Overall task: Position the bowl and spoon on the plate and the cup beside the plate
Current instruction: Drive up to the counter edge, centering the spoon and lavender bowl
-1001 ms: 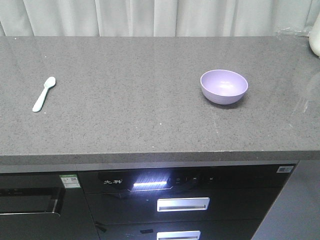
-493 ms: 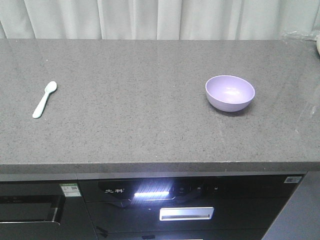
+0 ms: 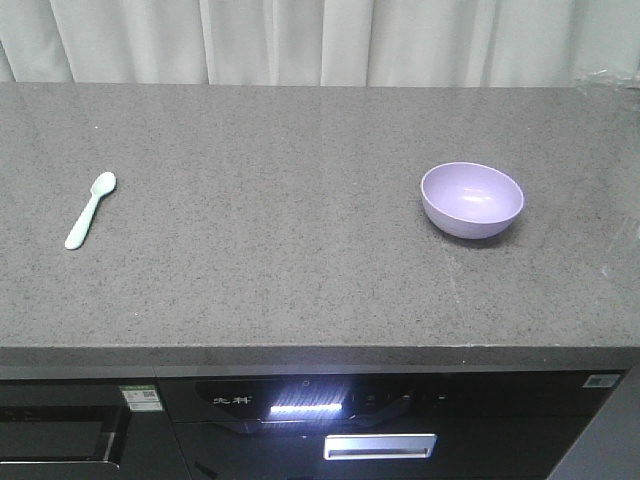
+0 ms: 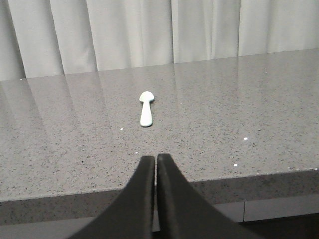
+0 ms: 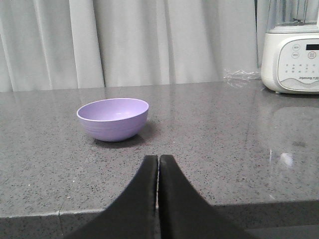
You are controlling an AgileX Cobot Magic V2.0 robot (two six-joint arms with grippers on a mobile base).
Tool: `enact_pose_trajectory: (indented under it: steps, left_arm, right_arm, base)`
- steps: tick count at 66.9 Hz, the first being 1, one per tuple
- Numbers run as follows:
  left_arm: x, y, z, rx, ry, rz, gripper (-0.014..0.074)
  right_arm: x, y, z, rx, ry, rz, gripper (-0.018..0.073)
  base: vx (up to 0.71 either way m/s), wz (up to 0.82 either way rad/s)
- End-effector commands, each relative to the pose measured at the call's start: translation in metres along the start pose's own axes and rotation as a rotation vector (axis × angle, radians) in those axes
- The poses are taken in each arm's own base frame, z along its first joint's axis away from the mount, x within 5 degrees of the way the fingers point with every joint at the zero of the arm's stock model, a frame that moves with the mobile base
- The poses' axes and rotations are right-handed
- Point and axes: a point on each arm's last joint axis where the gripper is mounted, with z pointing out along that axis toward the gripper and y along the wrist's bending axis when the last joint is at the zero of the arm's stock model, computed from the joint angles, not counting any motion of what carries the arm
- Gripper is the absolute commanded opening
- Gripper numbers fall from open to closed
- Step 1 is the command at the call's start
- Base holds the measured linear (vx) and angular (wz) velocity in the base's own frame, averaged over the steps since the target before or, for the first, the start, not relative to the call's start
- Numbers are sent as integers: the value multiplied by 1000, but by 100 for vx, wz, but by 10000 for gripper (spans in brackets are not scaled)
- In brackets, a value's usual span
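Lying flat on the left part of the gray bench: a green spoon, head toward the curtain. Standing open side up on the right part: a purple bowl, well apart from the spoon. Left jaws shut tight, tips touching, holding nothing, low at the front edge with the spoon straight ahead. Right jaws shut tight too, holding nothing, with the bowl ahead and a little to the left. White blender far off to the right on the bench.
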Motion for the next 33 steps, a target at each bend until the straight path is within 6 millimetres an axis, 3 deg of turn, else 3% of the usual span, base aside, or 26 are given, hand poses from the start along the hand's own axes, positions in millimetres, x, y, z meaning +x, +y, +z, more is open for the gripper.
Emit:
enact_pose_trajectory:
  steps: [1, 33]
  left_arm:
    - [-9, 0, -1, 4, -77, -7, -6]
    - [-9, 0, -1, 4, -77, -7, -6]
  right_arm:
    - [-6, 0, -1, -5, -77, -6, -3]
    - [-6, 0, -1, -5, -77, -6, -3]
  base:
    - [6, 1]
    - [6, 1]
